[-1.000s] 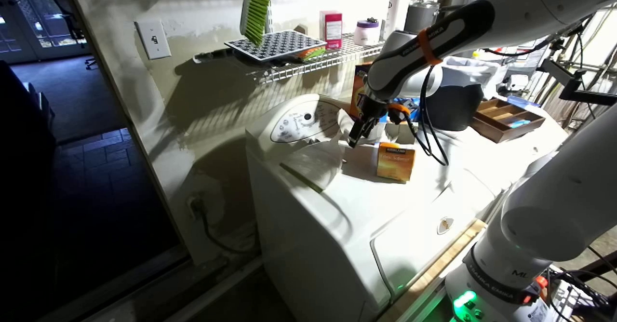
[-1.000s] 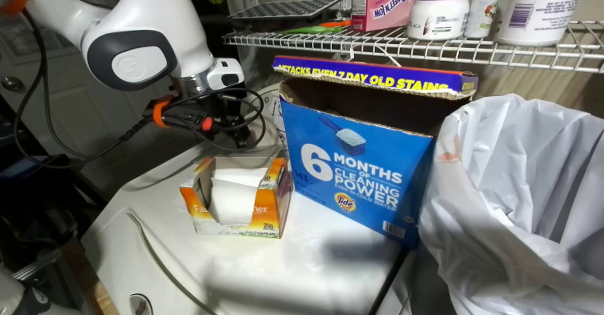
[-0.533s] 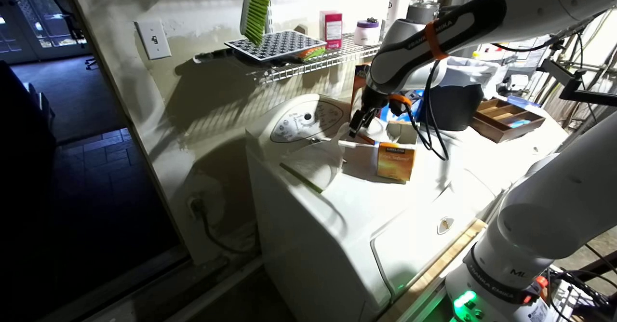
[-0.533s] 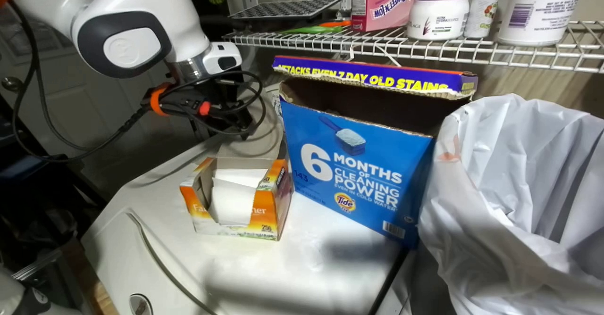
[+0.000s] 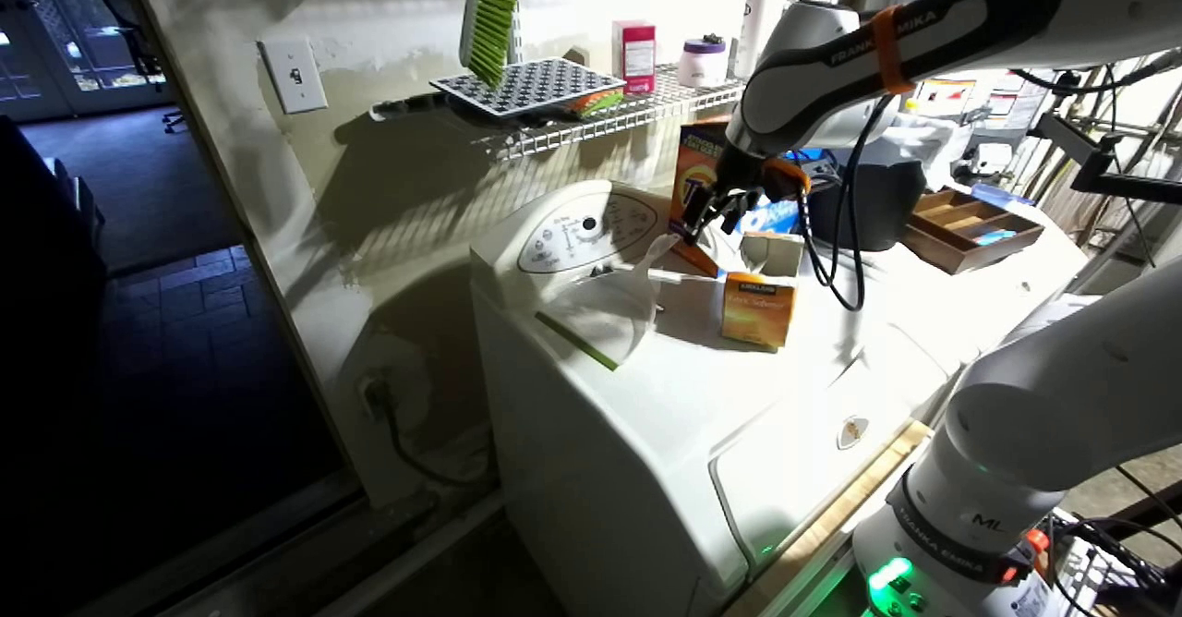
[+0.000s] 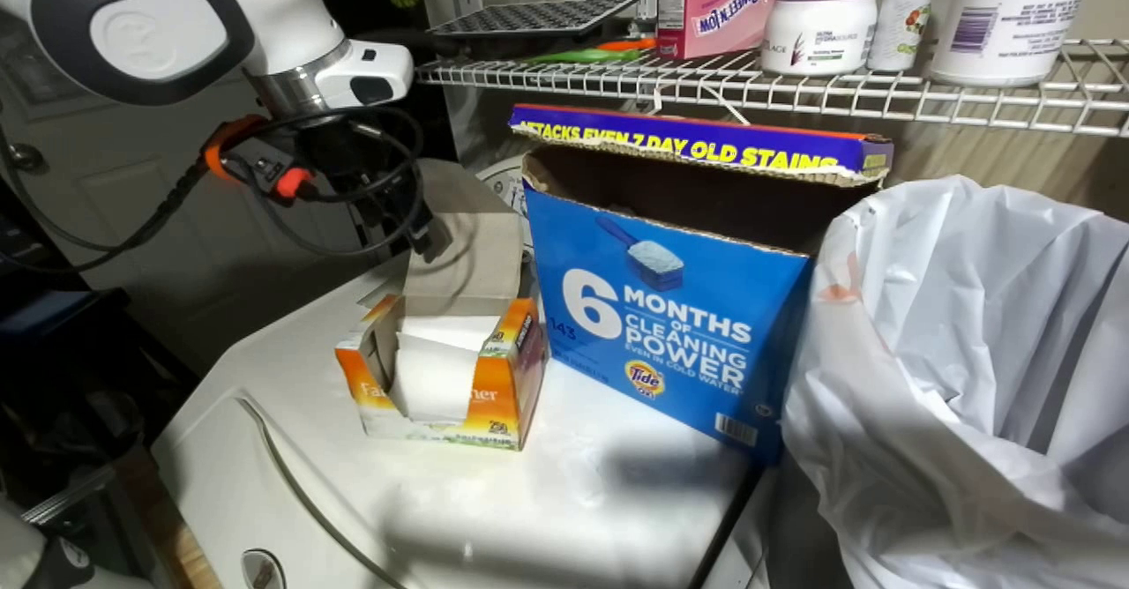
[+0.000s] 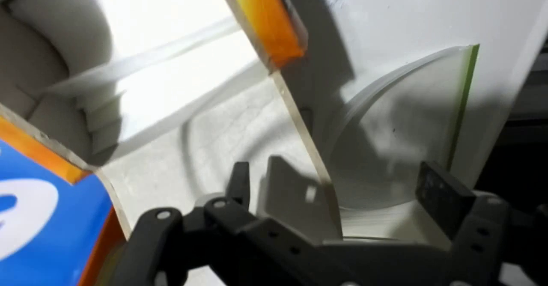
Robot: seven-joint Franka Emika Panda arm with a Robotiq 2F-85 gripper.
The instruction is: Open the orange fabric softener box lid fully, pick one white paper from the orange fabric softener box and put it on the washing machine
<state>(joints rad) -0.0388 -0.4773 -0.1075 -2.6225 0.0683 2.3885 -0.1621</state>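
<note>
The box [image 6: 498, 399], low orange-and-white card, sits upright on the washer's [image 6: 547, 505] white top, its cut-out front facing six o'clock in an exterior view (the gap breaks up the lettering). The lid [image 6: 487, 232] stands raised from the twelve o'clock edge, tilted back, its bare greyish inside showing. The paper [image 6: 432, 382], plain white layered sheets, lies within the box, seen through the open top and cut-out. In an exterior view the washer's dial panel [image 5: 612, 229] is at ten o'clock from the box.

One orange box [image 5: 757, 312], one blue box [image 6: 688, 307] and one pink box [image 6: 728, 7] make three, plus one washing machine [image 5: 637, 432], one far shelf [image 6: 794, 95] and one gripper [image 7: 334, 170] with two fingers [image 7: 239, 185].
</note>
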